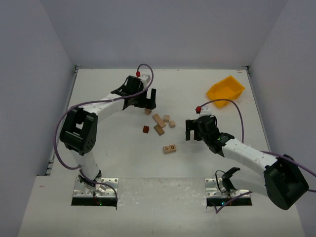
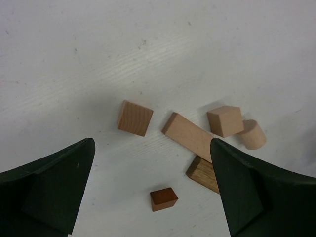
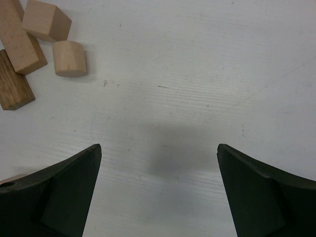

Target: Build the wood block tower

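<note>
The wooden blocks lie loose and flat on the white table [image 1: 113, 163], none stacked. In the top view a pale cube [image 1: 147, 111], a pale oblong [image 1: 159, 120], a darker oak oblong [image 1: 159, 130], a second pale cube [image 1: 167, 118], a rounded pale piece [image 1: 172, 124], the dark reddish-brown block [image 1: 145, 129] and the lettered block [image 1: 169, 148] show. My left gripper [image 1: 147, 103] is open and empty just behind the pale cube [image 2: 135, 118], with the reddish-brown block [image 2: 164, 198] between its fingers' lines. My right gripper [image 1: 193, 134] is open and empty over bare table, right of the cluster.
A yellow plastic bin [image 1: 225, 89] stands at the back right. White walls close the table on the left, back and right. In the right wrist view the oblong [image 3: 19, 42], oak block [image 3: 12, 86] and rounded piece [image 3: 69, 58] sit at top left.
</note>
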